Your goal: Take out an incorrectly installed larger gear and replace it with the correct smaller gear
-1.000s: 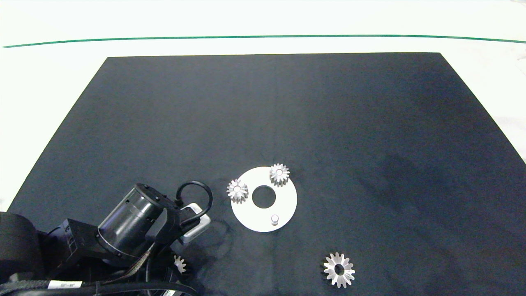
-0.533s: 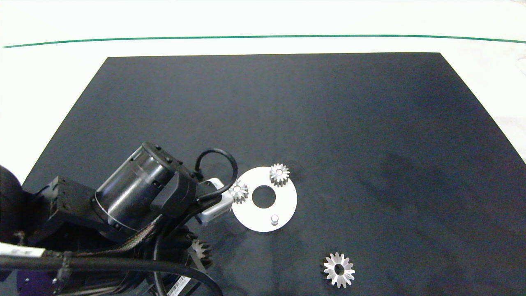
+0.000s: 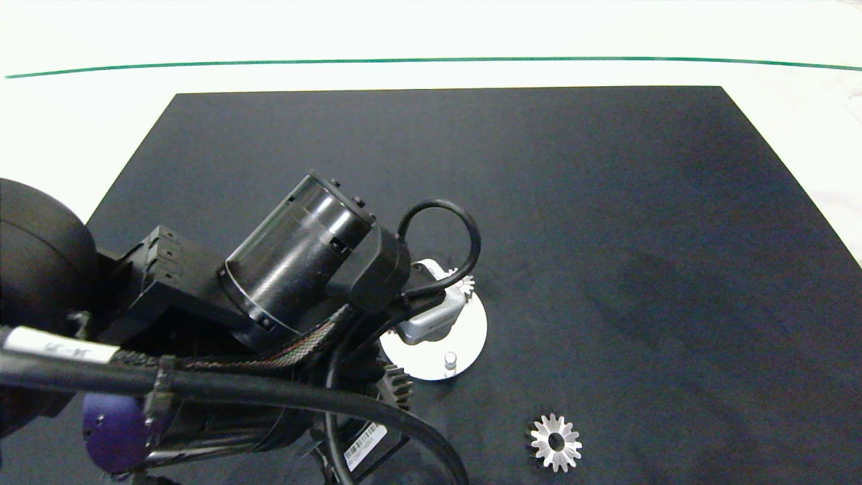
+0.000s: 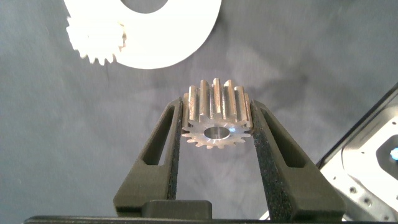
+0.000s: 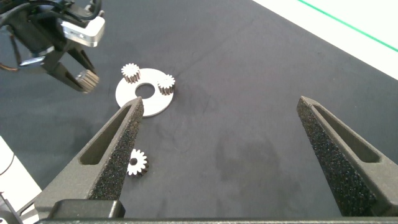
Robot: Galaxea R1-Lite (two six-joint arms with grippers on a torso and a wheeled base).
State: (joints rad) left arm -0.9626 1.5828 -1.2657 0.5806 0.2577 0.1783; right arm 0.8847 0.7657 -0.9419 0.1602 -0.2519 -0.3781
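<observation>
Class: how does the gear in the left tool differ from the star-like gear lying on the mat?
The held gear is clamped in the left tool; the star-like gear lies flat on the mat. The held gear has short blunt teeth, the star-like gear long pointed ones. Both are silver with a centre hole.

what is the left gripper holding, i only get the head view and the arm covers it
Observer: The left gripper is shut on the smaller gear, pinched across its toothed sides.
Operator: is it over the plate
Observer: No. In the right wrist view the gear hangs beside the white plate, apart from its rim.
Operator: and the right arm
Observer: The right gripper is open and empty, high above the black mat.
</observation>
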